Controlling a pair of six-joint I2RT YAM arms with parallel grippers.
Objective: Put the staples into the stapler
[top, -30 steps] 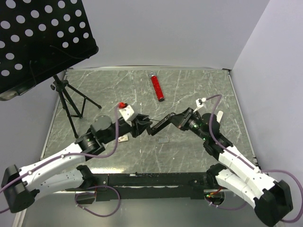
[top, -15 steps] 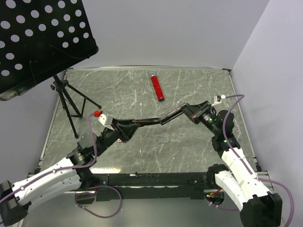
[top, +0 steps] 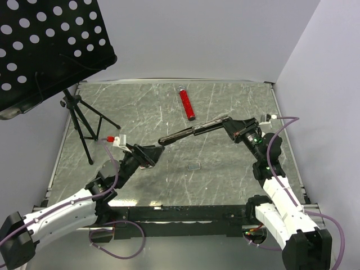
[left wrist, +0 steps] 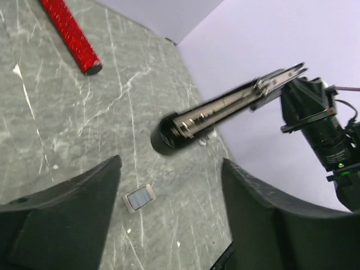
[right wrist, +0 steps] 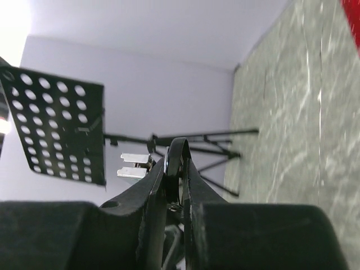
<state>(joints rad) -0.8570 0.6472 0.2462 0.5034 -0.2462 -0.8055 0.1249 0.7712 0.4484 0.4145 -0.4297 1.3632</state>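
The black stapler (top: 194, 130) is swung open into a long straight line and hangs in the air above the table. My right gripper (top: 229, 124) is shut on its right end; in the right wrist view the fingers pinch the stapler's thin edge (right wrist: 179, 163). In the left wrist view the stapler (left wrist: 225, 109) shows its metal channel, its dark end toward me. My left gripper (top: 149, 153) is open and empty, just below-left of the stapler's free end and apart from it. The staples (top: 194, 166), a small silver strip, lie flat on the table, also between my left fingers in the left wrist view (left wrist: 139, 198).
A red tube (top: 187, 104) lies at the back middle of the table and shows in the left wrist view (left wrist: 70, 34). A black music stand with its tripod (top: 84, 121) stands at the left. The right wall runs close to the right arm.
My left gripper has let go of the stapler's end and drawn back to the left. The right gripper has pulled the opened stapler up and to the right.
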